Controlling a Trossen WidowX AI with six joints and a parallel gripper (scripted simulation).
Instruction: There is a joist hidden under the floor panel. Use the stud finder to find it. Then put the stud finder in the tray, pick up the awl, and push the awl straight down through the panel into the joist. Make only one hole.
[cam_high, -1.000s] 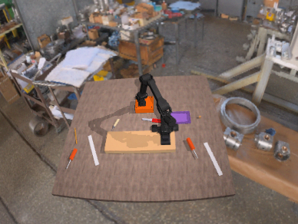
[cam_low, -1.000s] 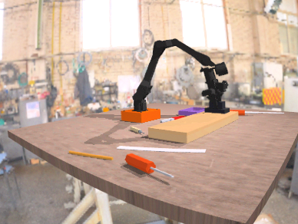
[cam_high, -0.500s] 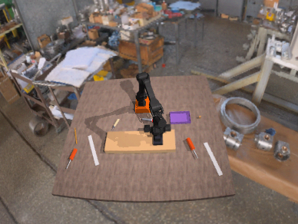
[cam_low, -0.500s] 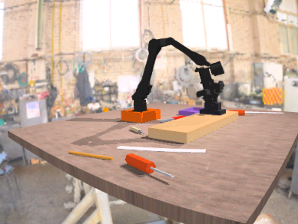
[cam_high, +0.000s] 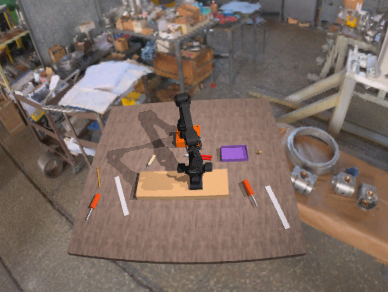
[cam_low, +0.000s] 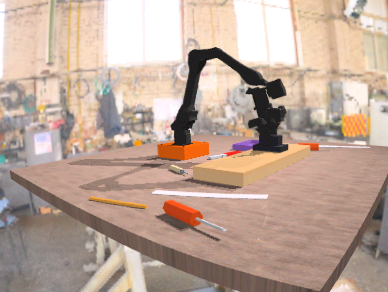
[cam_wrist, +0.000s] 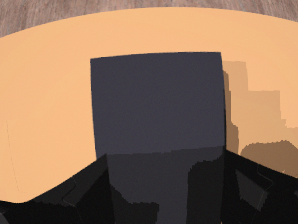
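The stud finder, a dark block (cam_high: 195, 183) (cam_low: 270, 146) (cam_wrist: 157, 100), is low over the floor panel, right of its middle in the top view. It looks flat on the surface; a tiny gap cannot be ruled out. My gripper (cam_high: 195, 173) (cam_low: 268, 136) (cam_wrist: 162, 155) is shut on it from above. No lit indicator shows. The tan floor panel (cam_high: 160, 190) (cam_low: 220, 172) (cam_wrist: 45, 100) shows no hole; the joist is hidden. The purple tray (cam_high: 234, 153) (cam_low: 243, 145) is empty. A cream-handled tool with a short metal tip (cam_high: 151, 160) (cam_low: 176, 169), probably the awl, lies behind the panel's left part.
A red-handled tool (cam_high: 208, 157) (cam_low: 233, 154) lies behind the panel. Orange screwdrivers (cam_high: 95, 201) (cam_high: 248, 188) and white strips (cam_high: 121, 196) (cam_high: 277, 207) lie on both sides. A yellow pencil (cam_high: 98, 177) (cam_low: 118, 202) lies far left. The orange arm base (cam_low: 183, 151) stands behind.
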